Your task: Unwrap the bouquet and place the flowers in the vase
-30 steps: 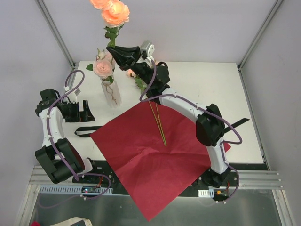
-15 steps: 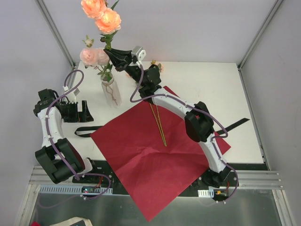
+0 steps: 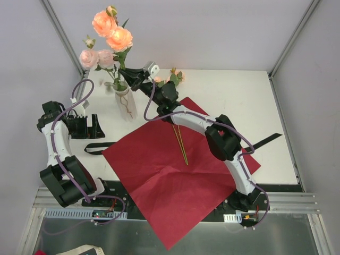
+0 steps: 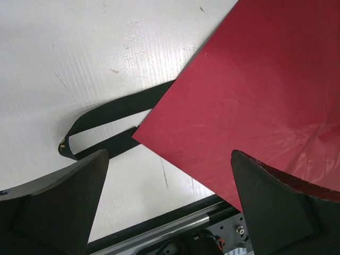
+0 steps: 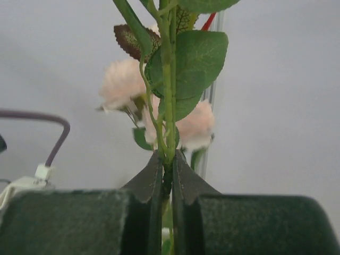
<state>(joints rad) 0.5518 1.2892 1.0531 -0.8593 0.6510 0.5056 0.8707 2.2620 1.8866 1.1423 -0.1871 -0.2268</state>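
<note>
The right tool (image 5: 167, 160) clamps the flowers (image 3: 104, 23) by their stems, just above the vase (image 3: 126, 104) (left tool (image 4: 167, 159) gaping wide).

Flat white matte tabletop (image 3: 239, 90) at centre. Plain pale grey wall panels (image 3: 212, 32) at 9, 12 and 3 o'clock. Slim silver metal corner posts (image 3: 62, 37) at 11 and 1 o'clock. Ribbed aluminium rail (image 3: 297, 201) at 6 o'clock. Light even, soft.

The right pincer (image 3: 129, 79) (image 5: 167, 159) is pinched shut, its arm stretched toward the counter's far-left corner — the left pincer (image 3: 91, 126) (image 4: 167, 159) gapes wide, low by the left edge.
</note>
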